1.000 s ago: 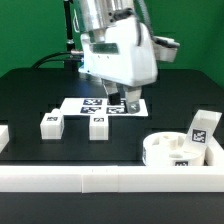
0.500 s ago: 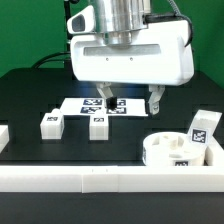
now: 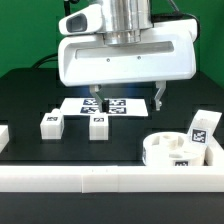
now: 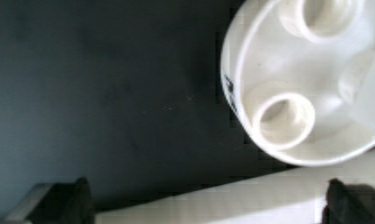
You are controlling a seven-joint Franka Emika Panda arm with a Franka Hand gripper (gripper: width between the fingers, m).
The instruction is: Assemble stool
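The round white seat (image 3: pixel 172 151) lies at the exterior view's lower right, against the front rail. One tagged leg (image 3: pixel 203 130) stands at its right rear edge; I cannot tell if it sits on the seat or behind it. Two more legs (image 3: pixel 51 123) (image 3: pixel 98 126) stand on the black table at the left. My gripper (image 3: pixel 129 100) hangs open and empty above the table's middle, left of the seat and behind it. In the wrist view the seat (image 4: pixel 317 60) shows two holes, and the gripper (image 4: pixel 210 205) has its dark fingertips (image 4: pixel 63 203) spread wide.
The marker board (image 3: pixel 120 106) lies flat behind the gripper's fingers. A long white border rail (image 3: pixel 90 180) runs along the table's front edge and also shows in the wrist view (image 4: pixel 219 195). A white block (image 3: pixel 3 136) sits at the far left.
The gripper has turned about its vertical axis to face the camera broadside, and its fingers have stayed wide open. The stool parts have not moved.
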